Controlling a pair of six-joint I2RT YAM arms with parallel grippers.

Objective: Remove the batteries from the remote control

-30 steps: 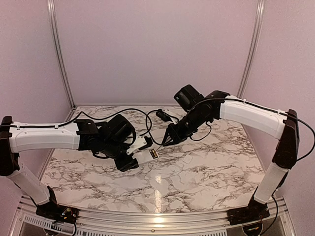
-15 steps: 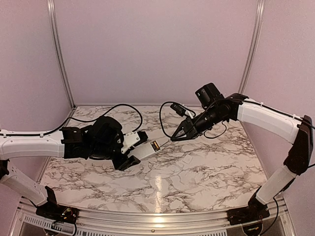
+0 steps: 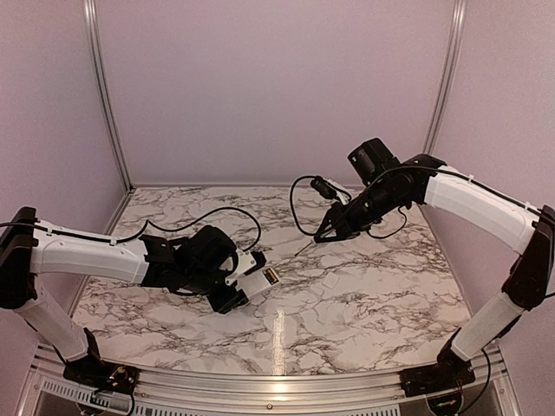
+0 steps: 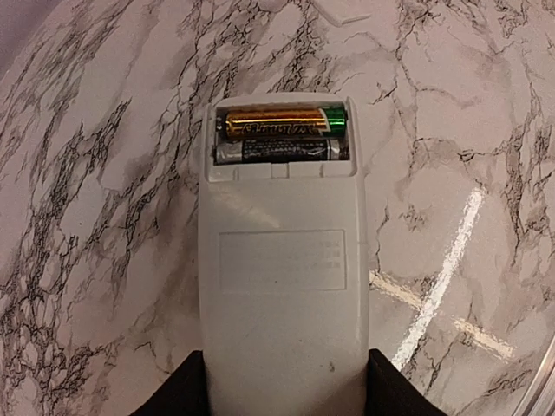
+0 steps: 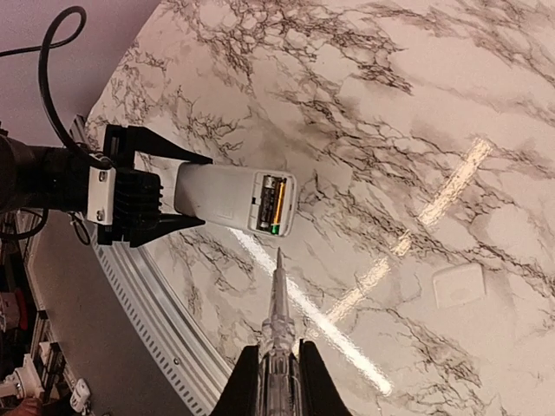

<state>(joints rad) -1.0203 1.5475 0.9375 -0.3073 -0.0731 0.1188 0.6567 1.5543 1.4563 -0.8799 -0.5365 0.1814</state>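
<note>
Table (image 3: 364,312): white marble pattern with dark veins, pale walls on three sides.

Left arm (image 3: 87,256): reaches in low from the left edge toward table centre. Right arm (image 3: 473,199): arches in from the right, wrist angled down toward centre.

Left claw (image 3: 243,279): closed on the remote (image 3: 262,278), clamping its near end between both fingers (image 4: 186,394). The wrist view shows the black fingers pressed against both long sides of the body.

Remote: white bar sticking out from the left claw toward the middle of the table, back face up. Cannot tell whether it rests on the marble or hangs just above it. The battery bay at the free end is uncovered.

Right claw (image 3: 328,232): closed on a probe (image 5: 277,303), a slim clear-handled tool with a fine metal tip. The handle sits between the fingers and the tip points at the open end of the remote. The tip is near the bay but apart from it.

Cover (image 5: 458,284): small flat white piece, lying alone on the marble to the right of the remote, well apart from both claws.

Batteries (image 4: 282,137): both in the bay, side by side across the remote's width. One is gold with a green end, the other dark with a silver band.
</note>
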